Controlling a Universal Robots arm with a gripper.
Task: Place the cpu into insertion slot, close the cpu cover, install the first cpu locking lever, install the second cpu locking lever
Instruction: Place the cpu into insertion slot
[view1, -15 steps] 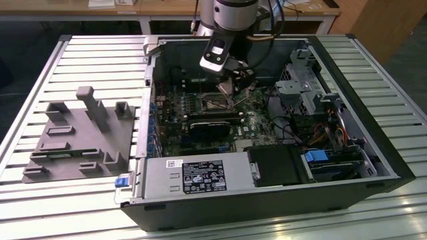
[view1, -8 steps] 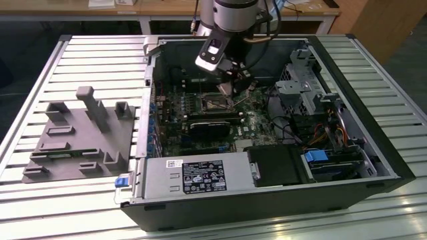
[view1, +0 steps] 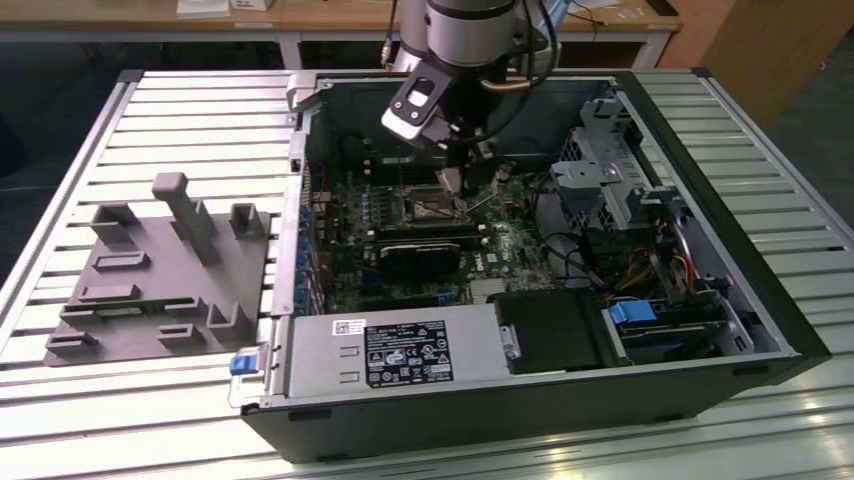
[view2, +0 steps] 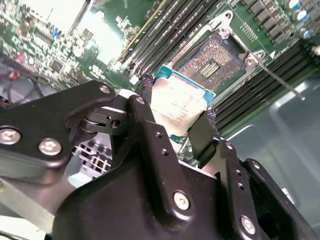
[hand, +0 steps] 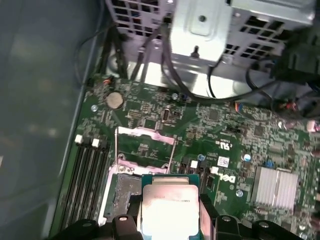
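On the exterior view's left a grey fixture (view1: 160, 270) lies on the slatted surface (view1: 200, 110). Beside it stands the open computer case (view1: 534, 400), and the tool (view1: 470, 180) hangs over the motherboard near the insertion slot (view1: 427, 207), with the drive cage (view1: 614, 170) on the exterior view's right. That view gives the tool's place in the case. The second wrist view adds the grip: the fingers (view2: 205, 130) are pressed onto two opposite edges of the cpu (view2: 175, 107), pinching it. The chip is held above the board just beside the open slot, not seated, and looks tilted against the slot's frame. The first wrist view supplies the cpu cover (hand: 145, 133), raised on the far side of the slot. The likely trouble is a skewed descent: if the chip meets the slot off-square or off-centre, a corner could ride the rim and bend the contacts, or it could slip in the pinch. A drift toward the raised cover could also catch its edge.
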